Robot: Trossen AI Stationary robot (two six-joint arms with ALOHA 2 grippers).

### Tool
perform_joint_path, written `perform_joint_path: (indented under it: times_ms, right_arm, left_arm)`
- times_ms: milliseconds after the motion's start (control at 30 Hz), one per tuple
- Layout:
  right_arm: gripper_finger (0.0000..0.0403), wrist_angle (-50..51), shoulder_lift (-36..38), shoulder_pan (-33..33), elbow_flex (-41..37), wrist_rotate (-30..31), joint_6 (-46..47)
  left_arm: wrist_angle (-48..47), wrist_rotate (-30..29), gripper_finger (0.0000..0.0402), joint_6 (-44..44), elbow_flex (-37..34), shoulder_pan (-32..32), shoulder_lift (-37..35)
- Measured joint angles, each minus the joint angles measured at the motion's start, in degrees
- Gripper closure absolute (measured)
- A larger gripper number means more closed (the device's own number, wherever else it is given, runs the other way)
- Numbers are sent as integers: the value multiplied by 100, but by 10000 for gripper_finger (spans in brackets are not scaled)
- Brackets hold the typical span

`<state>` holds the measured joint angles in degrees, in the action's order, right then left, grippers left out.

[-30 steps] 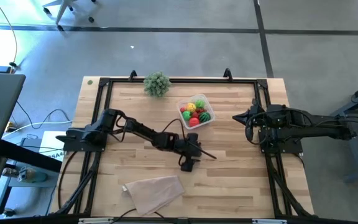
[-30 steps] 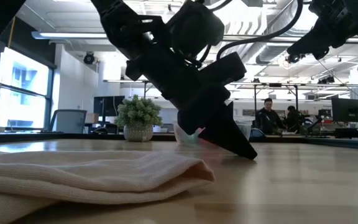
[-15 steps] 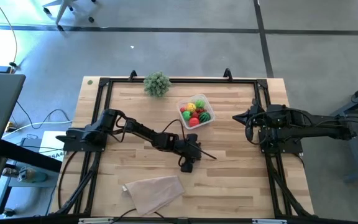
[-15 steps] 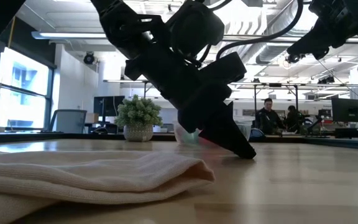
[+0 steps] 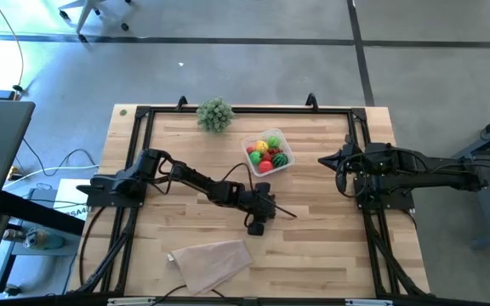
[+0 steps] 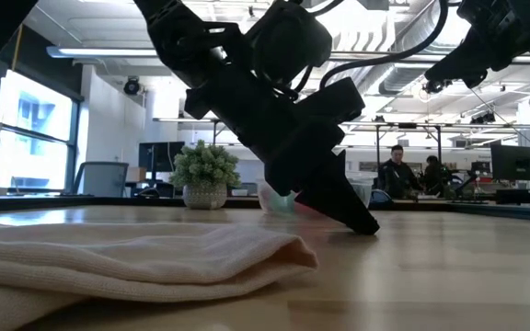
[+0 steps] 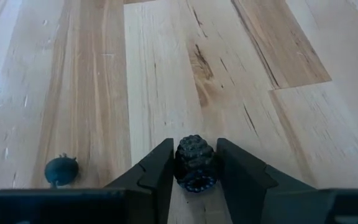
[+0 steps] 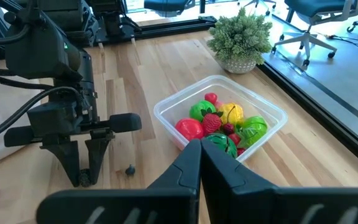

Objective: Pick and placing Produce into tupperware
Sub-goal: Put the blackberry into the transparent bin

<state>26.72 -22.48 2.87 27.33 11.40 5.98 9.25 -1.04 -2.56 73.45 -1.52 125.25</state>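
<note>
Left gripper stays down on the wooden table, fingers clamped on a small dark bumpy berry, barely shifted from a second ago, another dark fruit lying nearby. The tupperware of produce sits mid-table near the plant ball, beige cloth at the front edge. Right gripper waits pressed together at the right side, people at desks in the office behind.
</note>
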Motion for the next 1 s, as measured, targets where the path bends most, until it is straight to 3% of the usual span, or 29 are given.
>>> perform_joint_path:
  times_ms: [233, 500, 667, 833, 1000]
  right_arm:
    - [402, 2, 0, 0, 0, 0, 0]
    - [402, 2, 0, 0, 0, 0, 0]
    - [402, 2, 0, -1, 0, 0, 0]
    - [402, 0, 0, -2, 0, 0, 0]
    - [402, 1, 0, -2, 0, 0, 0]
  left_arm:
    - [-560, 270, 307, 135, 445, 7, -33]
    - [-3262, 448, 290, 121, 2206, 2, -38]
    - [-4715, 445, 306, -363, 3506, 6, -43]
    - [-5990, -99, 313, -874, 4655, 82, -55]
    - [-6946, -758, 290, -992, 5475, 464, -63]
